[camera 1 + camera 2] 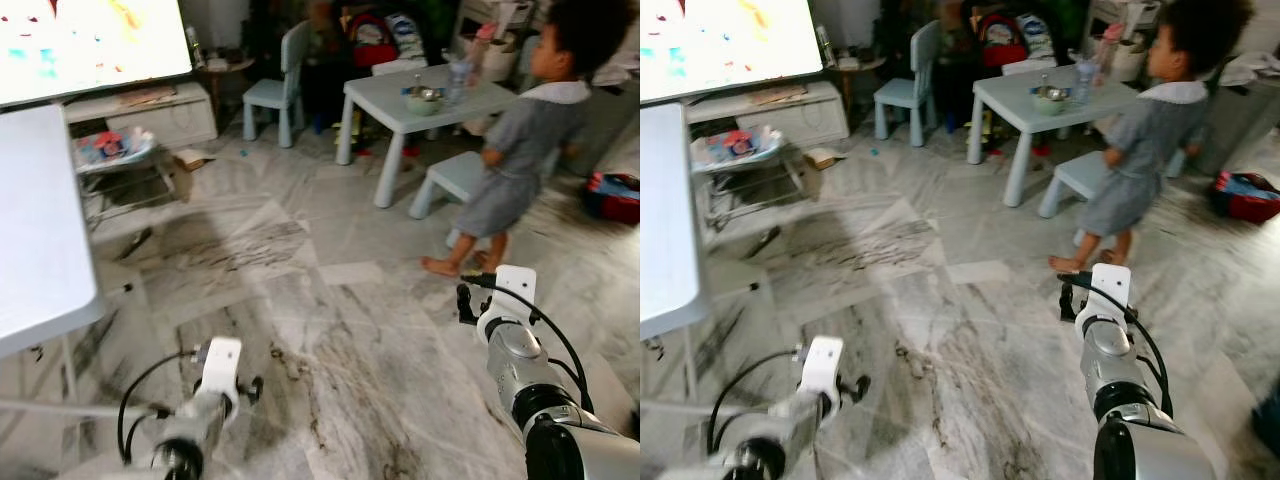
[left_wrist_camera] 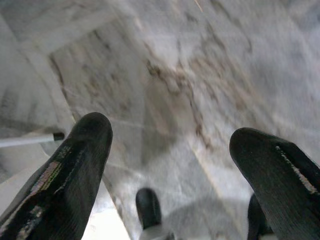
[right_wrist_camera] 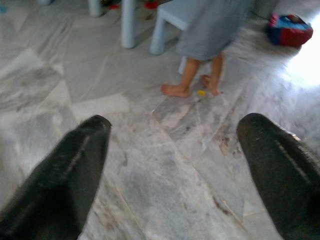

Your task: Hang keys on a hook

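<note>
Left eye view: both arms hang low over the marble floor [image 1: 330,300]. A child [image 1: 520,140] stands ahead by a small tabletop [image 1: 380,98]; a white panel [image 1: 40,230] stands at the left.

Left wrist view: the left hand [image 2: 170,150] is spread wide, holding nothing, above the floor.

Right wrist view: the right hand [image 3: 172,145] is also wide apart and empty, facing the child's bare feet [image 3: 190,87]. No keys or hook can be made out.

A home living room: marble floor [image 1: 330,300], child-size table [image 1: 420,105], small chair [image 1: 275,90].

light: bright, even | glare: screen [image 1: 90,40] blown out | blur: wrist views soft | shadows: faint on floor [image 1: 330,300]
</note>
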Tool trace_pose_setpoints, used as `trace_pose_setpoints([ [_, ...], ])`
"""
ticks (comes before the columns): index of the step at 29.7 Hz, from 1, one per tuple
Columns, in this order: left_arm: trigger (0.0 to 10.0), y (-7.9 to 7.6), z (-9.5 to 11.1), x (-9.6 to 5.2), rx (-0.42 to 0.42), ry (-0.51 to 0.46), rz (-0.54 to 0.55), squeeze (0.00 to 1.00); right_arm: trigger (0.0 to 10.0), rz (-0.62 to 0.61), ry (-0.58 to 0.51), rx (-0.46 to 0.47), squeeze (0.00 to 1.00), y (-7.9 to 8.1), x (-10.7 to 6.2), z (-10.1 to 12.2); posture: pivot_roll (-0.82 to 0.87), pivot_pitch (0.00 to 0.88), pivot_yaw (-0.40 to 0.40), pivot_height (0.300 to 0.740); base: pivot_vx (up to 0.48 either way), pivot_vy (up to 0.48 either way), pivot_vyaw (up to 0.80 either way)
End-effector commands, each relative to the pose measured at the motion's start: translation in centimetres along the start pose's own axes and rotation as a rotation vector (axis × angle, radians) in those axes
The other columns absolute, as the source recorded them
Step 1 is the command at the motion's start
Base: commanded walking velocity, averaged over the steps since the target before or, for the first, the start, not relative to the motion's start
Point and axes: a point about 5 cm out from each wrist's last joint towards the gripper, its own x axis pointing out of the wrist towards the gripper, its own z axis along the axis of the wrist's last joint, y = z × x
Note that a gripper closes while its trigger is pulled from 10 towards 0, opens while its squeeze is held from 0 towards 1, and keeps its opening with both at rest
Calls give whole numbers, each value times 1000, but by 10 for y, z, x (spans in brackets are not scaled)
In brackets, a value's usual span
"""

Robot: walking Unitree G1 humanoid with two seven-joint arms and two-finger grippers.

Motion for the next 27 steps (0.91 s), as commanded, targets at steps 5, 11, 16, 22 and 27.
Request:
trace_pose_setpoints([
  [5, 10000, 5, 65, 2, 51, -150, 9, 0, 10000, 45, 97, -46, 0, 5, -7, -27, 26, 0, -44, 740, 0, 0, 0],
  [11, 10000, 14, 41, 1, 73, -79, 32, 0, 10000, 98, 286, 51, 0, 5, -25, -73, 34, 0, -47, 740, 0, 0, 0],
  [16, 10000, 15, 11, -1, 60, 28, 17, 0, 10000, 87, 411, 101, 0, 7, -40, -103, 41, 0, -46, 740, 0, 0, 0],
  [22, 10000, 3, -17, -2, 70, 105, -18, 0, 10000, 108, 544, 41, 0, 8, -55, -128, 42, 0, -48, 740, 0, 0, 0],
  [27, 10000, -2, -31, -4, 82, 146, -15, 0, 10000, 126, 592, 54, 0, 8, -63, -140, 53, 0, -55, 740, 0, 0, 0],
])
